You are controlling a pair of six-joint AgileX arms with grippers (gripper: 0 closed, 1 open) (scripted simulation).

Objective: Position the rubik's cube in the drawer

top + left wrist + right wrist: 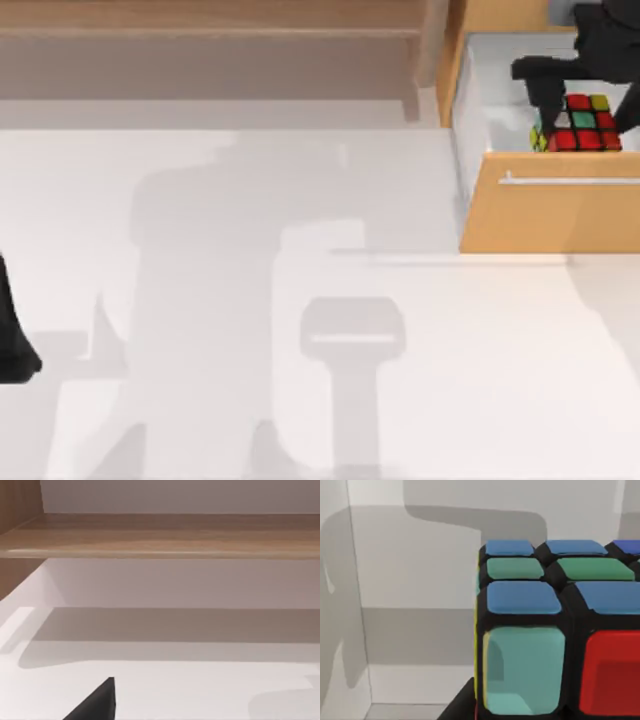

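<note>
— The right claw (585, 105) is reaching down into the open drawer (550, 215) at the worktop's far right, and its dark fingers are sitting on either side of the rubik's cube (583, 125) — it looks to be gripping it.

— Why there?

— The cube is hanging low inside the white compartment, near the front panel, so I judge it is being lowered for release. In the right wrist view the rubik's cube (545, 630) is sitting close against the camera, with the drawer's white walls behind it.

— Anything standing in the way?

— Nothing is crowding it. The long wooden shelf (210, 50) is running along the far edge, well apart. The left arm (15, 340) is waiting at the left edge; I cannot tell how its claw is set.
</note>
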